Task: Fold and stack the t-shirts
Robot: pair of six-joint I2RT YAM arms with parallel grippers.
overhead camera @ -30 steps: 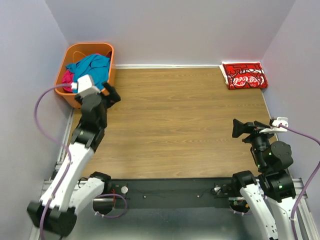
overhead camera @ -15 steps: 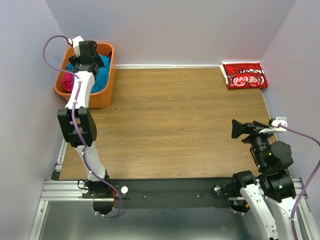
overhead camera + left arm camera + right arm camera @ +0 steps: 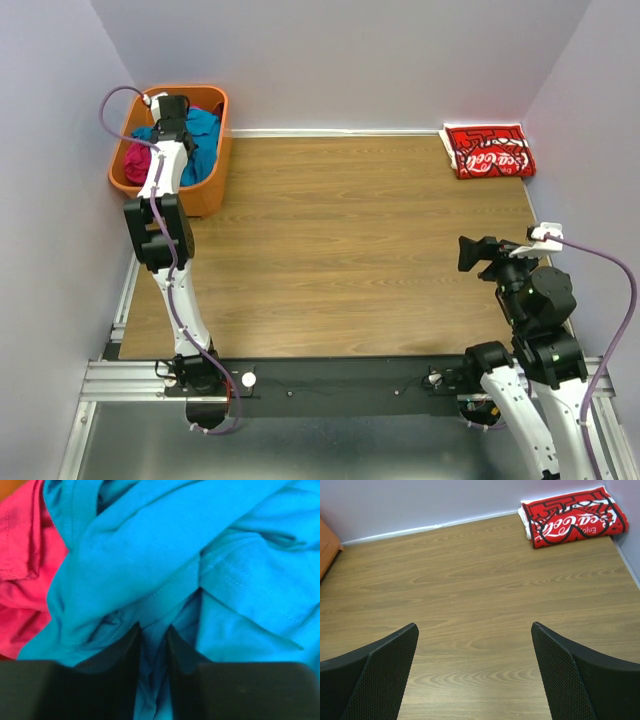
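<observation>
A crumpled teal-blue t-shirt (image 3: 206,135) fills the orange basket, with a magenta-pink t-shirt (image 3: 134,162) beside it on the left. My left gripper (image 3: 172,122) reaches down into the basket. In the left wrist view its jaws (image 3: 152,628) stand narrow, with a fold of the teal t-shirt (image 3: 150,555) pinched between them and the pink t-shirt (image 3: 25,580) at the left. A folded red t-shirt (image 3: 488,151) with white script lies at the table's far right corner (image 3: 572,520). My right gripper (image 3: 471,254) hovers open over bare wood (image 3: 474,626), holding nothing.
The orange basket (image 3: 203,192) stands at the table's far left corner, its edge just showing in the right wrist view (image 3: 327,545). Purple walls close in the back and both sides. A metal rail runs along the near edge (image 3: 330,375).
My left arm swung from beside the basket up over it and reached down inside. Its jaws closed from wide open onto teal cloth. The right arm shifted only slightly.
</observation>
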